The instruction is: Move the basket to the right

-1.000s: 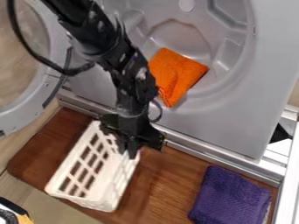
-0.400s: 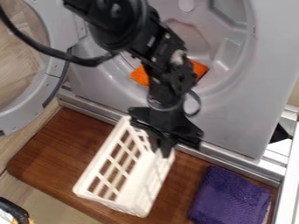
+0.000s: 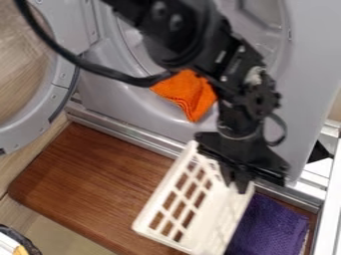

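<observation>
In the camera view, the black two-finger gripper (image 3: 236, 189) hangs right of centre in the lower half, and it's got hold of the white plastic lattice basket (image 3: 221, 219) by its upper short end, fingers pinched at the wall there. The basket itself sits low and a bit right of centre, slanting from upper right down to lower left, with its bottom end running off the lower edge of the view. It's over the reddish-brown wooden board (image 3: 93, 179), though I can't tell if its base is touching the wood. Its right side covers part of the folded purple towel (image 3: 276, 229), can't say whether they touch. Behind the gripper there's a metal rail (image 3: 126, 133) running along the board's back edge, then a big gray panel (image 3: 303, 109) with a round recess. An orange cloth (image 3: 190, 97) lies bunched at the recess, just left of the black arm (image 3: 250, 94), which comes in from the top. Over on the left is a gray round door (image 3: 57, 94) with a clear window, swung open, and a black cable (image 3: 100, 72) loops across in front of it.
</observation>
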Robot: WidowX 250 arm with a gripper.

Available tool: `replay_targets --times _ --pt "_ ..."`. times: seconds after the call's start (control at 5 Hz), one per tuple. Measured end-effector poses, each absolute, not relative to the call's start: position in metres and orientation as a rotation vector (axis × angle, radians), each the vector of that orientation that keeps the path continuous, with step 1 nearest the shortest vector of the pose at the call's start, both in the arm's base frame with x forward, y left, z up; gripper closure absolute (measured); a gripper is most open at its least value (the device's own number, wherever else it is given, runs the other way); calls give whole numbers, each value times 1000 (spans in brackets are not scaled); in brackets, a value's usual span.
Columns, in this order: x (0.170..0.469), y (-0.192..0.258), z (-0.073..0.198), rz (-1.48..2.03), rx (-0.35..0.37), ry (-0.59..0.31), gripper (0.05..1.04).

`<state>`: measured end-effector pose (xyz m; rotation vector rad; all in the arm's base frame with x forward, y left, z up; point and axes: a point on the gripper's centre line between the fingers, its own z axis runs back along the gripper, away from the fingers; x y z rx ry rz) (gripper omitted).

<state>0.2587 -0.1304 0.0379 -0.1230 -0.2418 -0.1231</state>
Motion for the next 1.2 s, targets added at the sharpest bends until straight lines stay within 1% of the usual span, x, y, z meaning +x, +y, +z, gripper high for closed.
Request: replay_targets --times 0.2,0.4,0.6,0.8,1.0,1.2 --pt "259 -154 35 -182 -151 -236 998" --pt "264 -172 29 -233 -163 -225 998" --pt "267 -178 24 -261 -171 -205 970" --pt "269 -179 23 -268 -164 -198 785" --pt "269 -178 22 -275 -160 -198 491" --pt "267 -178 21 -274 -185 -190 184"
